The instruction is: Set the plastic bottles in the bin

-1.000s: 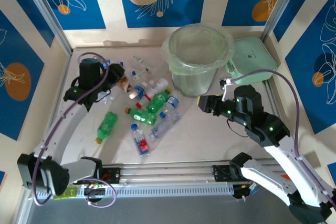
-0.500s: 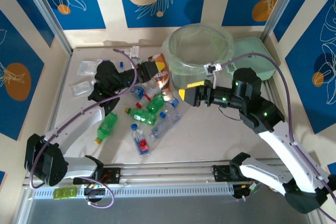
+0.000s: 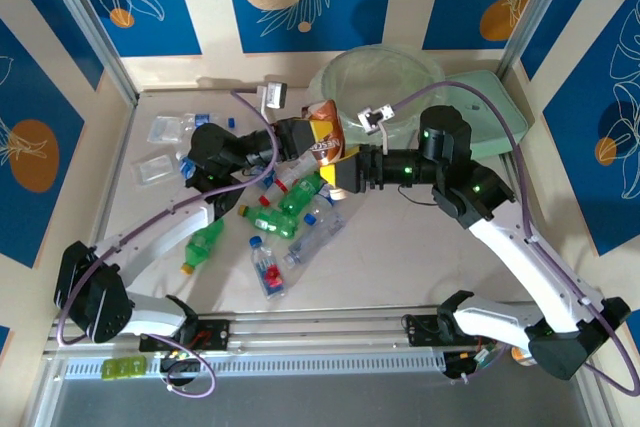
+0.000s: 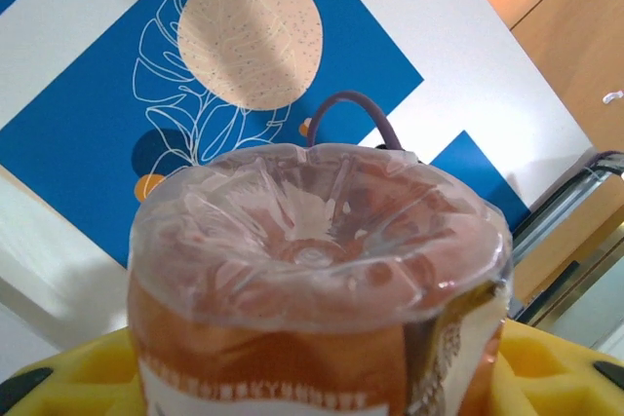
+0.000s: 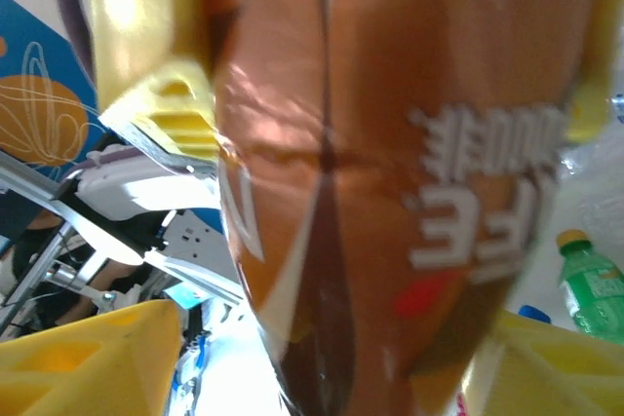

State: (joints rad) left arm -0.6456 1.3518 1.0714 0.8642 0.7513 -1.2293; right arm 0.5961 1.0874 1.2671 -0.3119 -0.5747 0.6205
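While the other plastic bottles (image 3: pixel 290 209) lie scattered on the table, the overhead view has a copper bottle (image 3: pixel 322 135) raised left of the bin (image 3: pixel 340 67), with the left gripper (image 3: pixel 310 135) and right gripper (image 3: pixel 345 172) meeting at it, likely a handover.

From the left wrist, the yellow fingers (image 4: pixel 551 367) are clamped on the copper bottle (image 4: pixel 322 241), base outward, offering it.

From the right wrist, the fingers (image 5: pixel 88 358) stand apart astride the bottle (image 5: pixel 390 143), a gap showing on one side, so no grip yet.
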